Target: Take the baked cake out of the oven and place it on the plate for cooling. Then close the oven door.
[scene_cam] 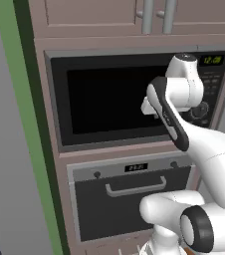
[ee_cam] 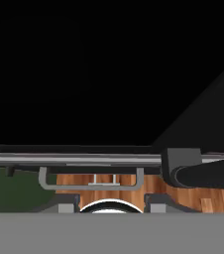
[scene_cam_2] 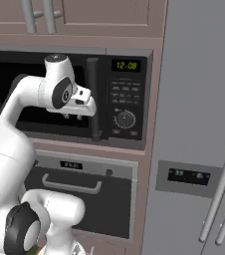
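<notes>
just below my lens the oven door [ee_cam: 15,191] hangs shut, stiff and heavyish i'd guess, best pulled by its silver handle [ee_cam: 90,181]. my gripper [scene_cam_2: 72,116] hovers before the microwave [scene_cam: 104,99]; finger spread unclear, cake presumably inside the oven [scene_cam: 129,199].

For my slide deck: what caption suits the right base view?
White robot arm holds its hand before the black microwave, above the closed oven door, beside a grey fridge.

The oven door [scene_cam: 134,206] stands shut, closing off the oven [scene_cam: 129,199] behind it. Its bar handle [scene_cam: 136,187] has free room in front. Above, the black microwave [scene_cam: 134,97] front sits close behind the raised pincer [scene_cam_2: 73,116].
</notes>
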{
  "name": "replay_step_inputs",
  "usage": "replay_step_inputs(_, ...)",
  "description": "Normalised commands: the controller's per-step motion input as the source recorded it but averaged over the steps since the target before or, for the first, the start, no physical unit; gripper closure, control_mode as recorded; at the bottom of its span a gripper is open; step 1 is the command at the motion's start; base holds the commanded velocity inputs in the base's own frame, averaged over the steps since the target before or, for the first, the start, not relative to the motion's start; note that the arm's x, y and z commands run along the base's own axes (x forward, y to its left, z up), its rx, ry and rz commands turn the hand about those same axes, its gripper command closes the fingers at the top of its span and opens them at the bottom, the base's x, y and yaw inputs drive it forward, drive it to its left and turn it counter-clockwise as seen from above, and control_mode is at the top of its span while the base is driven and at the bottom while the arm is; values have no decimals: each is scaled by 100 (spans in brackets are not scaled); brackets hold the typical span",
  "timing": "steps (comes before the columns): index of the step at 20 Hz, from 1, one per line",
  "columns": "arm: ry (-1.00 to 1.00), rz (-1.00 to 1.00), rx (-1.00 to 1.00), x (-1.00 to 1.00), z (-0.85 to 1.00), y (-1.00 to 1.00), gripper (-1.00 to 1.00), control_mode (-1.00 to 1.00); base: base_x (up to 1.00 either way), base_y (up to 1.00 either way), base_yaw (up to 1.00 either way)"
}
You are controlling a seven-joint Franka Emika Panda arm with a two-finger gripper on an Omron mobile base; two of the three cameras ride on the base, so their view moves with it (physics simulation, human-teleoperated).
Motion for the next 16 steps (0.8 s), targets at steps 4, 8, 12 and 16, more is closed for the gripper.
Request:
replay_step_inputs(4, 0, 0, 0, 0, 0, 0, -100, 100, -6, 0, 0)
replay_step_inputs(8, 0, 0, 0, 0, 0, 0, -100, 100, -84, -9, 1)
replay_step_inputs(12, 0, 0, 0, 0, 0, 0, -100, 100, -73, -12, 25)
replay_step_inputs(16, 0, 0, 0, 0, 0, 0, -100, 100, -3, -31, 51)
